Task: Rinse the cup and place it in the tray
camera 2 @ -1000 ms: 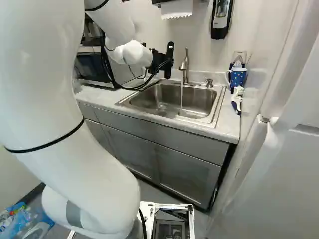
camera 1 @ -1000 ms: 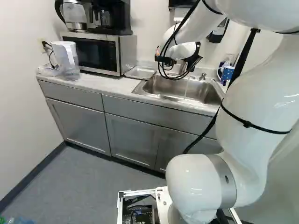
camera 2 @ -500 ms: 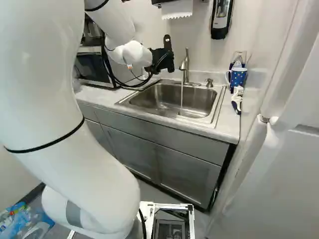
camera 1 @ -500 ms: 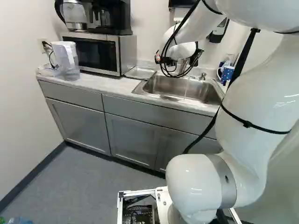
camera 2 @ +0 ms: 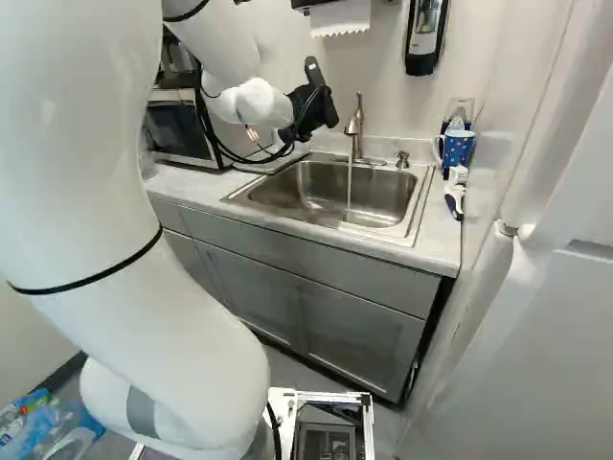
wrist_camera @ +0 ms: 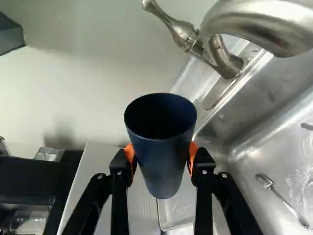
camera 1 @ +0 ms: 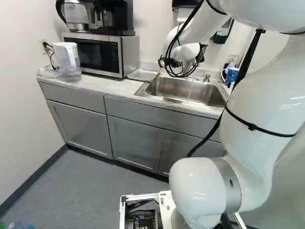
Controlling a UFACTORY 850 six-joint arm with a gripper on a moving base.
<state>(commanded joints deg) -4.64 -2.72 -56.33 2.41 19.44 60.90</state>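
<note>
1. Clamping one dark blue cup (wrist_camera: pixel 164 169), the two fingers (wrist_camera: pixel 201 169) press their two orange pads (wrist_camera: pixel 192 152) on opposite sides of it; its one open end faces the wrist camera.
2. The cup is up in the grip, near the one tap (camera 2: pixel 355 129) and out of the tray.
3. One stream of water (camera 2: pixel 349 187) falls from the tap into the single sink (camera 2: pixel 316 192); one spoon (wrist_camera: pixel 281 198) lies there, with part of a second metal piece showing in the wrist view.
4. One shallow tray (camera 1: pixel 142 74) sits on the bench (camera 1: pixel 102 85), between the sink and one microwave (camera 1: pixel 97 55).
5. Two appliances stand on the microwave: one kettle (camera 1: pixel 76 14) and one coffee maker (camera 1: pixel 114 16). One clear pitcher (camera 1: pixel 67 62) is beside it.
6. At the sink's other side, in the right base view, are one spotted blue mug (camera 2: pixel 457 149) and one white-bristled brush (camera 2: pixel 455 195).
</note>
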